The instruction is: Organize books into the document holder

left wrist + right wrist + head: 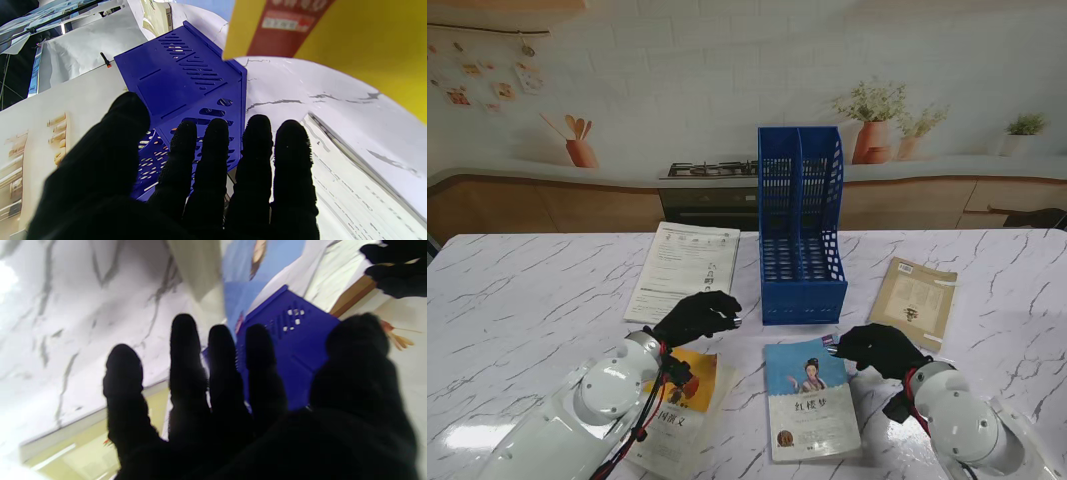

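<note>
On the marble table [527,290], going from the robot's left, the left arm [577,420] rises from the near corner and covers much of a yellow book [695,385] lying flat beneath it; only the book's right part and near edge show, and its title is partly hidden. The left hand [697,316], in a black glove, hovers just past that book, over the near corner of a white booklet [683,270] that lies flat farther from me. Its fingers are stretched and slightly apart, grasping nothing; in the left wrist view the fingers [213,156] point toward the blue document holder [186,86], with a blurred yellow cover [350,40] cut off by the frame edge.

The document holder [801,225] stands upright in the middle, two compartments side by side, both without books as far as the stand's view shows. Nearer to me lies a blue book [811,398] with a painted figure on its cover, flat, apart from the holder.

The right hand [879,348] sits at the blue book's far right corner; whether it touches the cover cannot be told. Its fingers look loosely extended and hold nothing. The right wrist view is blurred, with the fingers [186,366] dark against the holder [300,350]. Farther right, a tan book [915,300] lies flat, well apart from the holder, partly behind the hand.
</note>
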Controlling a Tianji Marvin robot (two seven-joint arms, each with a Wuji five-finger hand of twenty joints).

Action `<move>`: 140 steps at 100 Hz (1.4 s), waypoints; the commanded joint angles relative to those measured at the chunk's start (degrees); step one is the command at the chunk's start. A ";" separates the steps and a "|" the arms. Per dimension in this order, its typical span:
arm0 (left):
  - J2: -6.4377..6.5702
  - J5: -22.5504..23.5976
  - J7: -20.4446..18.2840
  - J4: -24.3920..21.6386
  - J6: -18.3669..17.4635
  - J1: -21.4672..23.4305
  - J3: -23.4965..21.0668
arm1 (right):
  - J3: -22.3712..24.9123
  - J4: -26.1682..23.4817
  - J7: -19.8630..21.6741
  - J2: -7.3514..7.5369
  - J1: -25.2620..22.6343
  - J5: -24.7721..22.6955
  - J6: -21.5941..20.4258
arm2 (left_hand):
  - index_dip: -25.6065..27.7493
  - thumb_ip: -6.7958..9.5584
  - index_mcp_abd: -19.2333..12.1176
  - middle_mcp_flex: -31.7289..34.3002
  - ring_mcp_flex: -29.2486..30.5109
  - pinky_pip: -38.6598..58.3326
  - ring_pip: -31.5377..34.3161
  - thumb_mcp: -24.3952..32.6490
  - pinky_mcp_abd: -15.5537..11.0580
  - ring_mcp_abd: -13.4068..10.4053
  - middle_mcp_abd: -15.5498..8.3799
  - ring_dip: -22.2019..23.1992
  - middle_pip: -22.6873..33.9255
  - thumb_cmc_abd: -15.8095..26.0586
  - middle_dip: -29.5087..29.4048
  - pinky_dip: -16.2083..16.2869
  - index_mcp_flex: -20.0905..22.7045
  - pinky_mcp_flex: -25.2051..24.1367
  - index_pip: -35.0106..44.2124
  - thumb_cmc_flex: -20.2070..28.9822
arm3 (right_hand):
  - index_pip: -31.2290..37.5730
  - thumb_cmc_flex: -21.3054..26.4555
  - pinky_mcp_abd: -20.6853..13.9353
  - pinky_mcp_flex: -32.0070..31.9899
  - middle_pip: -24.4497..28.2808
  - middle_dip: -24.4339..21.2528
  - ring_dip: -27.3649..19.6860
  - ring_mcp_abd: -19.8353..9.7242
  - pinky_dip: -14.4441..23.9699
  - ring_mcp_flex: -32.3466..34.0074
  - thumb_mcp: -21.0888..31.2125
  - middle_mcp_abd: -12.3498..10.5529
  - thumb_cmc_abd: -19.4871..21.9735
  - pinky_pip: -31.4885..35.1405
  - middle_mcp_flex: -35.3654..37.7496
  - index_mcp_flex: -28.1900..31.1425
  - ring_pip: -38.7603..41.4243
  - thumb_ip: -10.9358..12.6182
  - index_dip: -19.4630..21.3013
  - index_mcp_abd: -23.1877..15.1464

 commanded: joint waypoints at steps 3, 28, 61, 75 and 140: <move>-1.05 -1.54 -0.55 -0.28 -0.06 -0.48 1.23 | -0.37 0.01 -1.21 -0.57 0.16 -0.78 2.33 | -1.96 -2.42 2.46 -0.05 2.05 2.87 1.79 0.12 0.58 2.51 1.75 -1.94 0.60 -2.33 -1.80 -1.40 0.14 3.55 -2.34 -3.07 | -1.19 -2.41 -2.70 3.66 0.95 0.22 -1.19 1.09 0.34 1.28 0.81 1.27 -2.10 1.90 -0.80 -1.03 0.47 1.92 -0.23 2.21; -1.59 -6.14 -2.09 -0.21 4.81 -1.20 2.57 | -1.46 0.13 1.12 -0.16 1.09 -0.99 7.98 | -4.93 -1.63 9.74 -2.35 1.21 5.00 3.83 -16.52 2.53 6.85 7.31 -7.42 1.19 6.46 -4.89 -4.93 -1.87 8.73 -7.25 -2.10 | -4.10 -22.02 -2.61 9.76 3.00 -2.64 -3.73 3.07 -3.16 2.64 29.40 6.76 -6.80 3.47 -1.48 -0.70 0.31 -1.53 -1.15 10.41; -1.87 -9.18 -4.38 -0.59 12.95 -2.19 4.05 | -3.45 -0.41 4.37 0.61 2.24 -2.04 13.42 | -5.52 -0.66 17.25 -0.49 6.71 6.82 8.66 -26.28 -0.02 8.94 12.29 -7.32 5.18 11.43 -4.54 -10.22 -1.50 18.12 -9.10 1.14 | -5.73 -23.92 -5.56 14.77 4.82 -4.87 -5.89 6.35 -6.11 4.99 29.23 13.04 -6.31 3.89 -0.81 0.02 1.18 -1.70 -2.99 17.05; -1.53 -9.23 -5.92 -2.36 18.29 -1.90 3.90 | -4.45 -0.25 5.23 0.83 2.88 -2.11 15.26 | -4.94 -0.48 18.64 1.80 9.53 6.17 10.43 -25.99 -1.17 9.08 12.84 -7.08 7.06 11.87 -3.86 -13.26 -0.17 22.25 -7.83 2.81 | -5.79 -23.69 -6.84 16.26 4.89 -5.06 -6.55 7.75 -7.22 5.51 29.28 14.72 -6.36 3.78 -0.72 0.22 1.49 -1.71 -3.28 18.55; -1.28 -14.45 -12.22 -1.47 30.00 -4.88 7.55 | -7.95 1.06 6.20 1.02 3.93 0.28 17.83 | -5.69 0.54 21.49 0.51 10.88 5.12 12.94 -23.89 -3.08 9.86 15.83 -6.98 7.16 13.35 -5.57 -26.13 -0.82 28.40 -8.47 7.78 | -6.10 -19.27 -12.43 23.07 5.56 -5.13 -10.70 8.26 -14.86 6.81 26.89 17.56 -4.80 4.33 -1.52 0.17 0.68 -1.32 -4.90 22.10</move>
